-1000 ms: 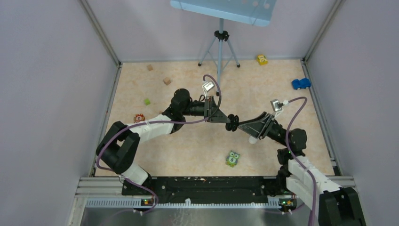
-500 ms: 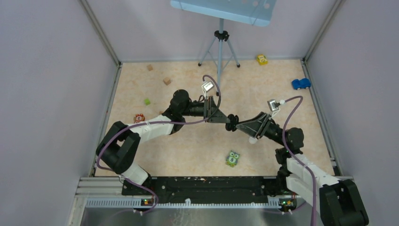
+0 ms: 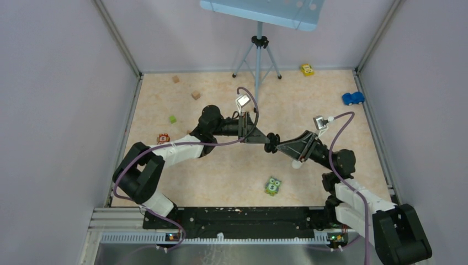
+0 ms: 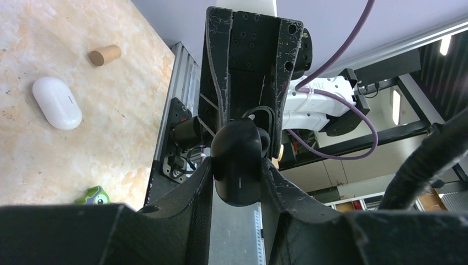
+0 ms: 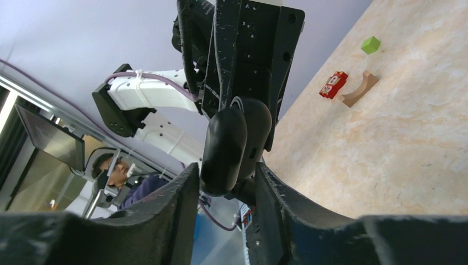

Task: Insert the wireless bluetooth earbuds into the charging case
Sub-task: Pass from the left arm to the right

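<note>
A black charging case (image 4: 237,149) hangs in mid-air over the middle of the table, between both arms. My left gripper (image 4: 237,168) is shut on it, a finger pressing each side. My right gripper (image 5: 226,176) comes from the opposite side, and its fingers are open around the case (image 5: 223,146). From the top view the two grippers (image 3: 269,141) (image 3: 277,148) meet tip to tip at the case (image 3: 272,144). A white charging case (image 4: 56,102) lies shut on the table, partly under the right arm (image 3: 297,164). The earbuds are out of view.
An owl toy (image 3: 272,186) lies near the front. A green cube (image 3: 172,118), a red block (image 3: 163,138) and wooden cubes (image 3: 195,95) sit at the left. A blue car (image 3: 352,98), a yellow car (image 3: 307,69) and a tripod (image 3: 258,49) stand at the back.
The right arm has shifted slightly left toward the left gripper, and its jaws have narrowed around the black case. The left arm has stayed still.
</note>
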Tool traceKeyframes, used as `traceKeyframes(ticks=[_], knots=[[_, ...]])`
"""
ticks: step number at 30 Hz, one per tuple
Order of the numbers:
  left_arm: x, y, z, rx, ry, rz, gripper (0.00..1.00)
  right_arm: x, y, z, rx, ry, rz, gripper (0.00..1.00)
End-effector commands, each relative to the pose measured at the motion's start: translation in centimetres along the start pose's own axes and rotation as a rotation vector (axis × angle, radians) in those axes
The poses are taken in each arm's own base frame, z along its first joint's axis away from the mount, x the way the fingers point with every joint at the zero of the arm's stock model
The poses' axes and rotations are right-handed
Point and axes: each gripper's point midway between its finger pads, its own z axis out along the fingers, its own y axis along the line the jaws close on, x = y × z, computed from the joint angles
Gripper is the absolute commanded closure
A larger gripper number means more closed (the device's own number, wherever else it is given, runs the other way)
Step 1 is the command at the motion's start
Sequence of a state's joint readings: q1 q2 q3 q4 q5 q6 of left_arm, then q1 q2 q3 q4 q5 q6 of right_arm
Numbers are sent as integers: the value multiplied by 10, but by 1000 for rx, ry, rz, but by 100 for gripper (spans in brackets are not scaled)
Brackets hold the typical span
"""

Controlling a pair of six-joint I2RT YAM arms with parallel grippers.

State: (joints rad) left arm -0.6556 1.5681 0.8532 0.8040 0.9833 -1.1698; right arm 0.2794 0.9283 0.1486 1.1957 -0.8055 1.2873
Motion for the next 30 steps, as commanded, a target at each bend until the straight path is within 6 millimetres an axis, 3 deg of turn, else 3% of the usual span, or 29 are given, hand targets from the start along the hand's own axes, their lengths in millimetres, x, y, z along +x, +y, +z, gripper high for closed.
traceKeyframes(ticks=[1, 5, 13, 19, 25, 30], knots=[[1, -16, 0, 67, 7, 58, 72, -3, 10, 0, -48, -22, -54, 55], [1, -14, 1, 69, 10, 49, 72, -4, 7, 1, -36, -28, -50, 47], [3, -10, 1, 60, 10, 32, 73, -7, 8, 4, -32, -23, -50, 49], [3, -3, 2, 39, 11, 36, 73, -9, 8, 8, -29, -11, -54, 63], [1, 1, 5, 40, 22, 38, 73, -8, 4, 8, -23, -5, -44, 62], [1, 3, 8, 43, 50, 72, 68, -7, -4, 8, 6, -6, -46, 77]])
